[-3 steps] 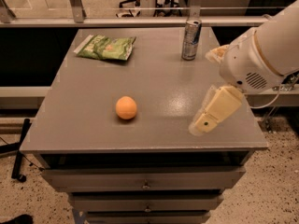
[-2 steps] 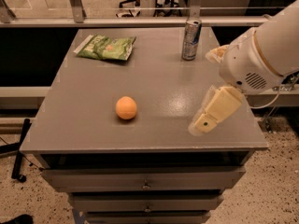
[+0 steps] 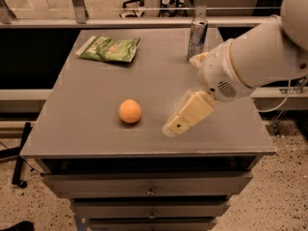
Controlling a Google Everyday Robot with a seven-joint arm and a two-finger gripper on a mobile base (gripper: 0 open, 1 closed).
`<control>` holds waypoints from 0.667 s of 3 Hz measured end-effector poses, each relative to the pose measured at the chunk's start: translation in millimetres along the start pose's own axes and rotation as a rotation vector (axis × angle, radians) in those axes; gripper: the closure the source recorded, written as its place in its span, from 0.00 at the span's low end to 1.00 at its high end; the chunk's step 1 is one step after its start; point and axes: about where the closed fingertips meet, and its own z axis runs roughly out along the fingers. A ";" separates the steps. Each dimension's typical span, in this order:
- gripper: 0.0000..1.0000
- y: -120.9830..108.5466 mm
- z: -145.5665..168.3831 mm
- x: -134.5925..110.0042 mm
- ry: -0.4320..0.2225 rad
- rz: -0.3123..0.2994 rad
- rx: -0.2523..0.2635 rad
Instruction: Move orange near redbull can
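Note:
The orange [image 3: 130, 111] is a small round fruit lying on the grey table [image 3: 96, 134], left of centre and towards the front. The redbull can [image 3: 197, 39] stands upright at the table's back edge, right of centre, far from the orange. My gripper [image 3: 175, 125] hangs on the white arm that comes in from the right. It is low over the table, a short way to the right of the orange and not touching it. It holds nothing that I can see.
A flat green snack bag [image 3: 109, 48] lies at the back left of the table. The table has drawers below its front edge [image 3: 149, 191]. A rail and glass panel run behind the table.
My gripper has moved left across the table, closer to the orange. The orange, can and bag have not moved.

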 end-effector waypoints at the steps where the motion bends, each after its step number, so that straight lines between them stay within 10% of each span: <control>1: 0.00 -3.2 39.1 -30.3 -0.080 0.014 0.007; 2: 0.00 -6.9 73.8 -42.2 -0.134 0.018 0.014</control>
